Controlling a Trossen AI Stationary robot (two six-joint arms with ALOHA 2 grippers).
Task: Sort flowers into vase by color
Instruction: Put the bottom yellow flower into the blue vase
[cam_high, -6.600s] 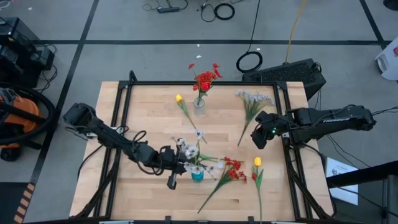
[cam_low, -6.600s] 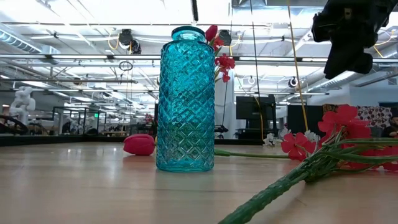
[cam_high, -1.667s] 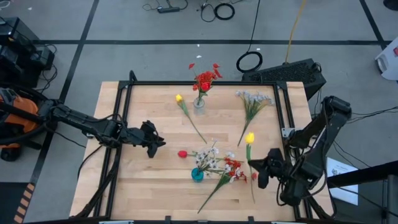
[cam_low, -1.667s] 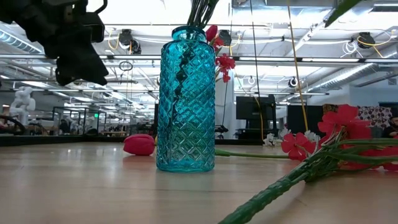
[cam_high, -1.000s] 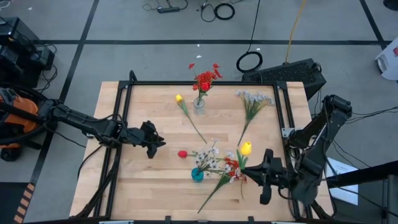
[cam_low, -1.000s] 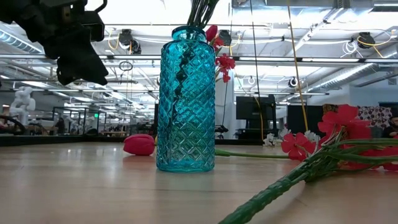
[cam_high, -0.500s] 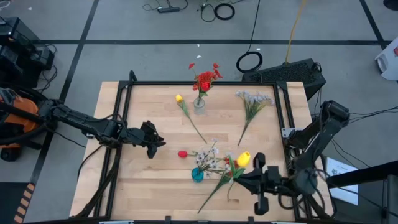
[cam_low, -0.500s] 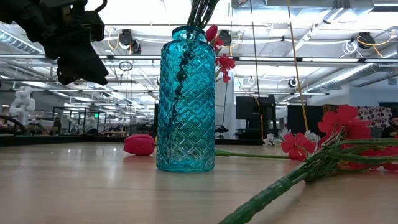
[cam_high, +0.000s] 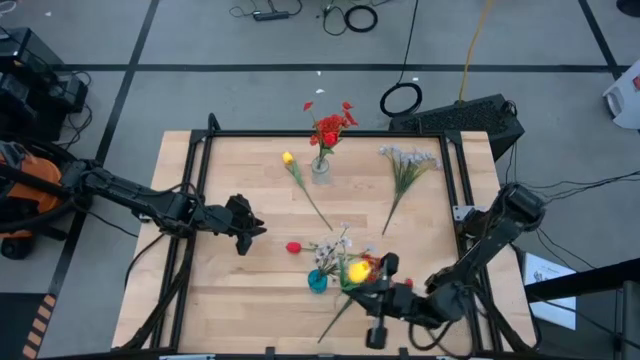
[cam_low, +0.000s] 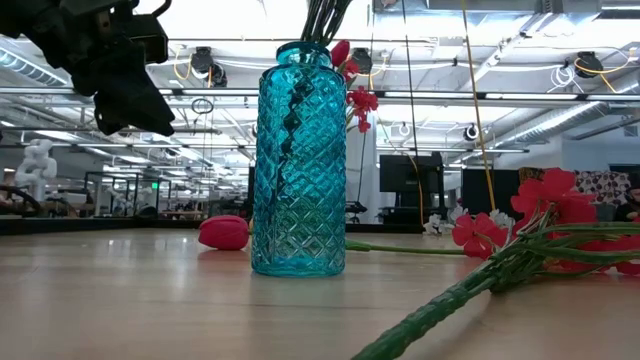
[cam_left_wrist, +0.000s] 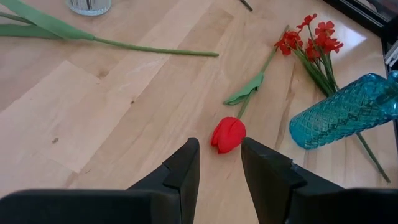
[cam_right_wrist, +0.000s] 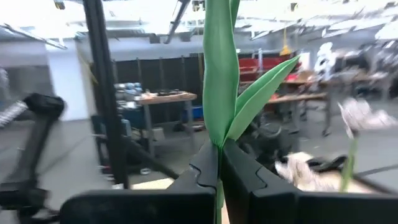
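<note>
A teal glass vase (cam_high: 317, 283) (cam_low: 298, 160) stands near the table's near edge with white sprays (cam_high: 333, 252) in it. A clear vase (cam_high: 320, 166) near the far edge holds red blooms (cam_high: 330, 128). My right gripper (cam_high: 378, 286) (cam_right_wrist: 219, 163) is just right of the teal vase, shut on a yellow tulip (cam_high: 357, 270). My left gripper (cam_high: 246, 229) (cam_left_wrist: 221, 165) hovers open, left of a red tulip (cam_left_wrist: 228, 134) (cam_high: 293, 247) lying on the wood. A red spray (cam_high: 375, 266), a yellow stem (cam_high: 300, 185) and a white spray (cam_high: 405, 165) also lie flat. My right gripper pinches the yellow tulip's green stalk (cam_right_wrist: 219, 146) between its two fingers (cam_right_wrist: 202, 167), just below where the leaves fork. The tulip is lifted clear of the table, and its bud (cam_high: 357, 270) sits beside the teal vase's white sprays.
A black frame (cam_high: 200, 150) runs along the table's edges. The red spray's stalks (cam_low: 450, 300) lie close to the near edge, right of the teal vase. Bare wood (cam_high: 230, 300) lies left of the teal vase. Cables and boxes sit on the floor beyond.
My right gripper has swung toward the table's left and near edge, carrying the yellow tulip from the right side to just beside the teal vase. The tulip has been lifted and shifted with it. My left arm has moved lower and away from the teal vase.
</note>
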